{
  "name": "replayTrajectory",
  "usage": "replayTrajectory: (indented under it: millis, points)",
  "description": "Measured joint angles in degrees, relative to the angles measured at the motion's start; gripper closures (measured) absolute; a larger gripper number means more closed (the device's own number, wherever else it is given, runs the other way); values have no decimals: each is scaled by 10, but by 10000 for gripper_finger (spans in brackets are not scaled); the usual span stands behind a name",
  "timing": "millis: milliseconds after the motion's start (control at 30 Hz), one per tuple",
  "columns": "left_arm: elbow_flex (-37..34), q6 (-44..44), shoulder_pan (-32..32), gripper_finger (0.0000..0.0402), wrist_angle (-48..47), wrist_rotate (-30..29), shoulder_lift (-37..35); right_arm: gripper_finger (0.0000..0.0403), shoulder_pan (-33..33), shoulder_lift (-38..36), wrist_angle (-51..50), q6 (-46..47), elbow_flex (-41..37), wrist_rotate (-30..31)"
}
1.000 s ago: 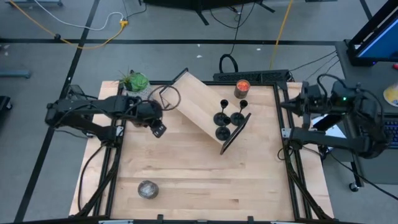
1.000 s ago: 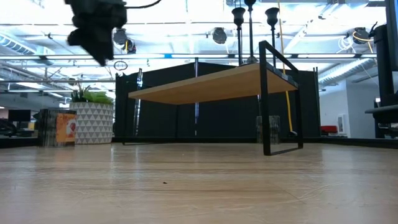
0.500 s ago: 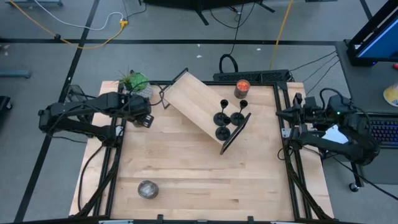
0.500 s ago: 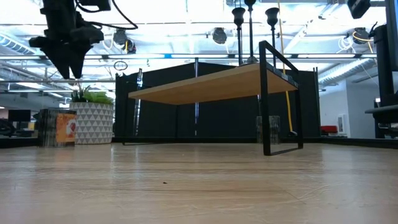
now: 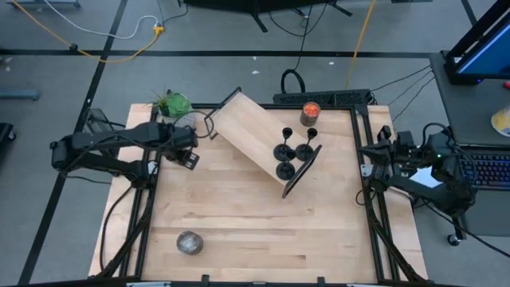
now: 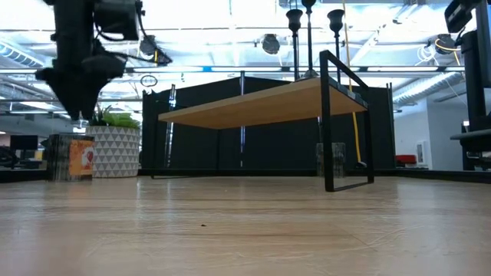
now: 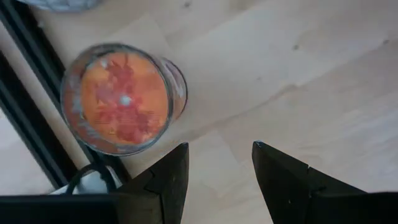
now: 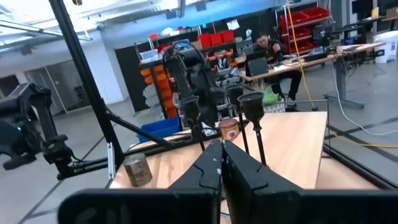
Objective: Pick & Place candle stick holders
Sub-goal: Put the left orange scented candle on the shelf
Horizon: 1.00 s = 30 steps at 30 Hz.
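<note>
Pulled back over the last second from beside the wooden shelf (image 5: 259,143) toward the table's (image 5: 255,231) 10 o'clock edge: left gripper (image 5: 190,158). Hangs now above an orange jar (image 7: 118,98), fingers half apart, gripping nothing. Folded in at 3 o'clock, off the table edge: right gripper (image 8: 221,163), pinched shut and empty. Standing close together on the shelf at about 1 o'clock: three candle stick holders (image 5: 284,151). Probably a retreat with placing done. Keep height over the jar and the potted plant (image 5: 173,104). Swing out along the 9 o'clock side, well away from the shelf, so as not to jolt those thin stems.
</note>
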Motion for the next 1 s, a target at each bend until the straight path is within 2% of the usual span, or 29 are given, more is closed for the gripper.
replayTrajectory:
  millis: [200, 333, 500, 633, 833, 1000]
  points:
    - [-27, -27, 0, 218, 9, -37, 1, 403, 0, 2, -16, -4, -4, -1]
    - [-27, -4, 14, 218, 43, -40, 2, 403, 0, 1, -18, -20, -22, 3]
    - [-27, 15, 45, 218, 57, -35, 2, 403, 0, 1, 12, -51, -73, 36]
    - [-27, 25, 57, 218, 57, -32, 2, 403, 0, 1, 56, -88, -113, 86]
    - [-27, 26, 59, 218, 57, -31, 2, 403, 0, 1, 55, -96, -122, 191]
    - [-27, 34, 59, 218, 57, -19, 2, 403, 0, 1, 50, -84, -122, 212]
